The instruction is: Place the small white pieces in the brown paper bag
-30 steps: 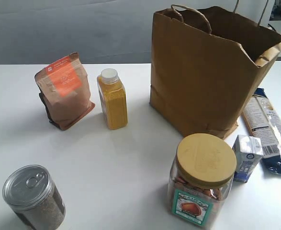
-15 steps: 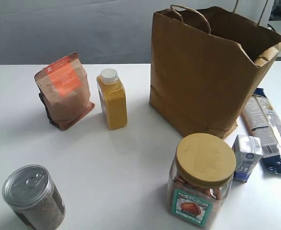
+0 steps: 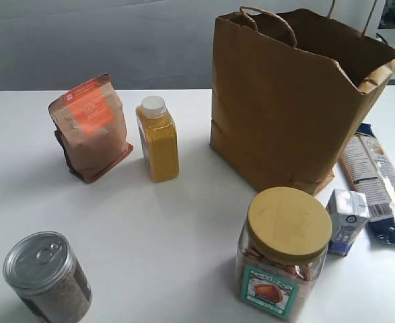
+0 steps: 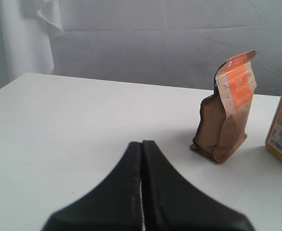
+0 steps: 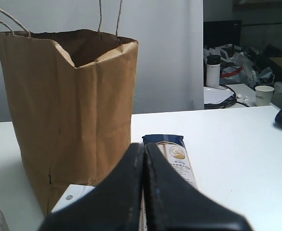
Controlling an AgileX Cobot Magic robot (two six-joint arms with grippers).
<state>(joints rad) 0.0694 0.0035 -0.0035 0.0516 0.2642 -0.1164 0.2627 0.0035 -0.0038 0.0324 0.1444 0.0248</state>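
The brown paper bag (image 3: 284, 101) stands upright and open-topped at the back right of the white table, also close by in the right wrist view (image 5: 68, 110). No small white pieces show on the table in any view. Neither gripper appears in the exterior view. My left gripper (image 4: 141, 143) is shut with nothing between its black fingers, hovering well above bare table. My right gripper (image 5: 144, 144) is also shut and empty, standing in front of the bag's side.
A brown pouch with orange label (image 3: 93, 128) and a yellow bottle (image 3: 159, 141) stand at centre left. A metal can (image 3: 46, 276) sits front left, a lidded jar (image 3: 284, 249) front right. A white-and-blue carton (image 3: 347, 219) and a blue packet (image 3: 379, 182) lie right of the bag.
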